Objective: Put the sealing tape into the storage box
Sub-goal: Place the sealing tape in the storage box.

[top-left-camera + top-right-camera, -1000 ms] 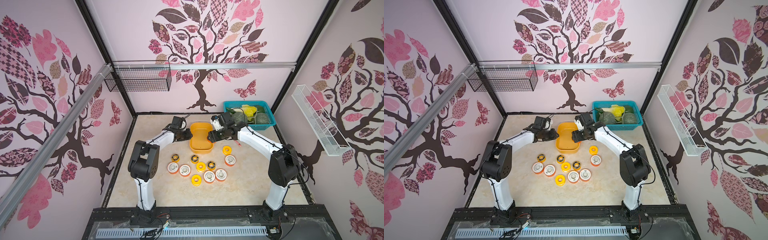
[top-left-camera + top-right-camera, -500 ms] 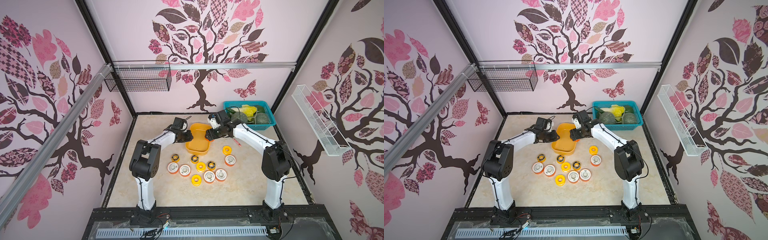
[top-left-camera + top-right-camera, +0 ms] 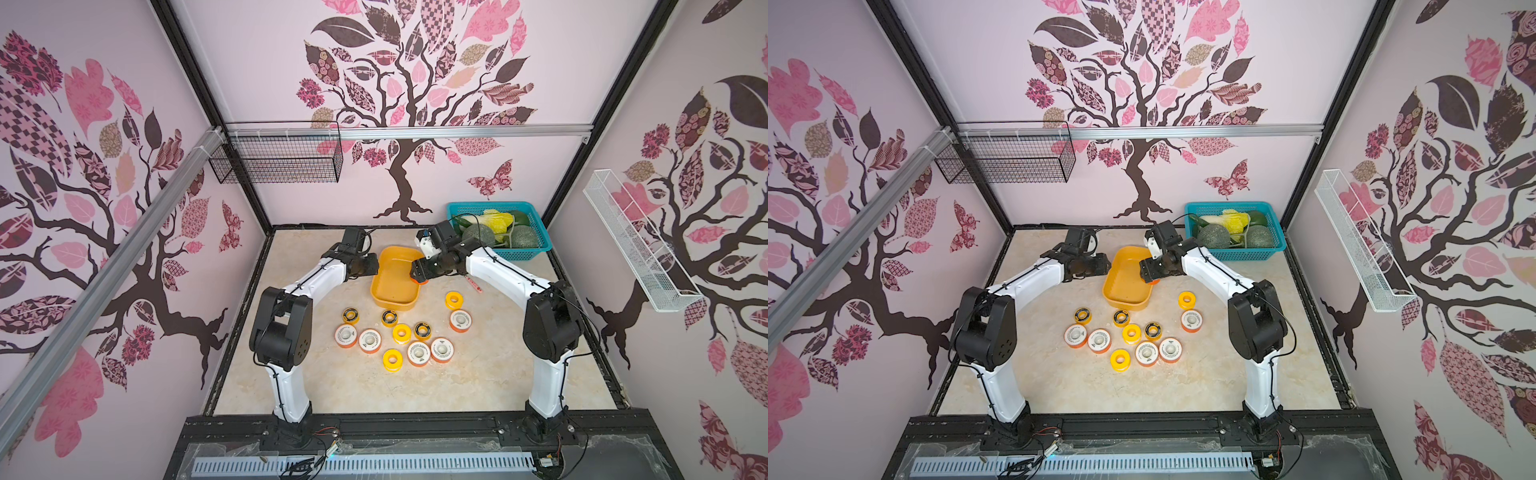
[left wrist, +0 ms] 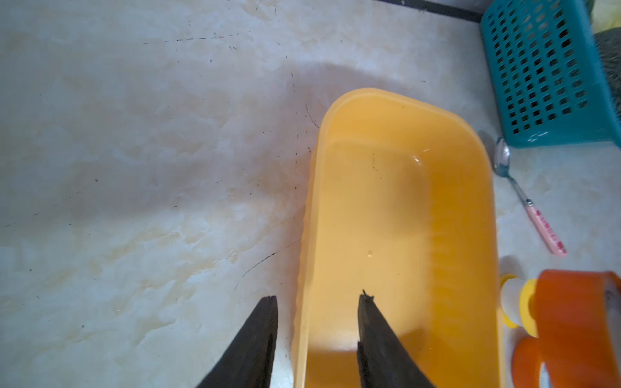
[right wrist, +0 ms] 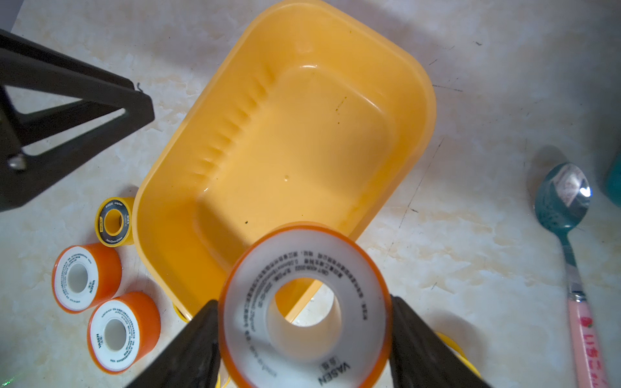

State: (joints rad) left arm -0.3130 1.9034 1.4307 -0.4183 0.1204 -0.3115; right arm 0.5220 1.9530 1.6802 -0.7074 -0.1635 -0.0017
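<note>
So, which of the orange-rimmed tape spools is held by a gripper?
The orange-rimmed spool clamped in the right gripper, at the storage box rim. The other five lie flat on the table.

Right gripper (image 5: 305, 339) is pinching a white-faced tape spool (image 5: 304, 262) over the storage box (image 5: 285, 144).
Two orange-rimmed spools (image 5: 85, 278) (image 5: 122, 331) and a black-ringed spool (image 5: 114, 221) are lying beside the box, a pink-handled spoon (image 5: 563, 201) is resting apart, and a yellow edge (image 5: 452, 344), possibly another spool, is peeking from behind the gripper.
</note>
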